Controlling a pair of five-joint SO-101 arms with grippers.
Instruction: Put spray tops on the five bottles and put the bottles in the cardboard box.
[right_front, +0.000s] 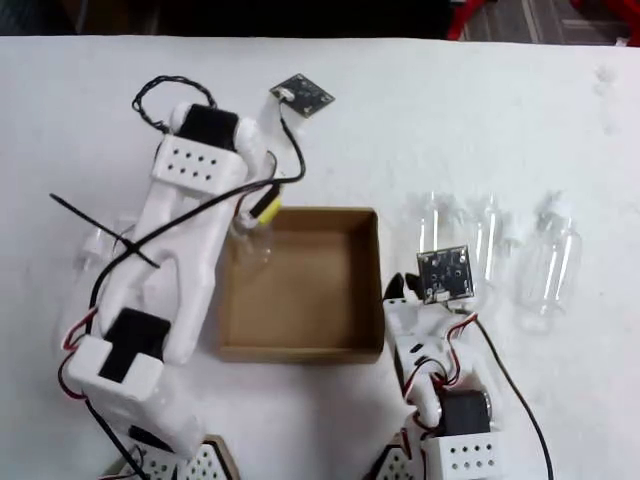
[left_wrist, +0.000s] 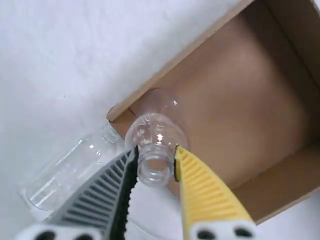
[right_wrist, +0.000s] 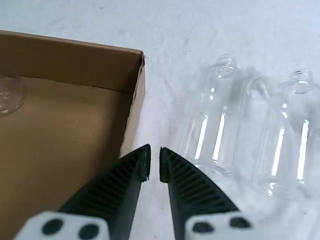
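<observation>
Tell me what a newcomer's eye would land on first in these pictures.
The left gripper stands out, shut on the open neck of a clear bottle at a corner of the cardboard box, with no spray top on it. In the high view, right of the box, three more clear bottles lie in a row on the white table, and the right gripper hangs empty between them and the box.

Capless clear bottle (left_wrist: 155, 149) — empty, at box (left_wrist: 240, 100) corner
</observation>
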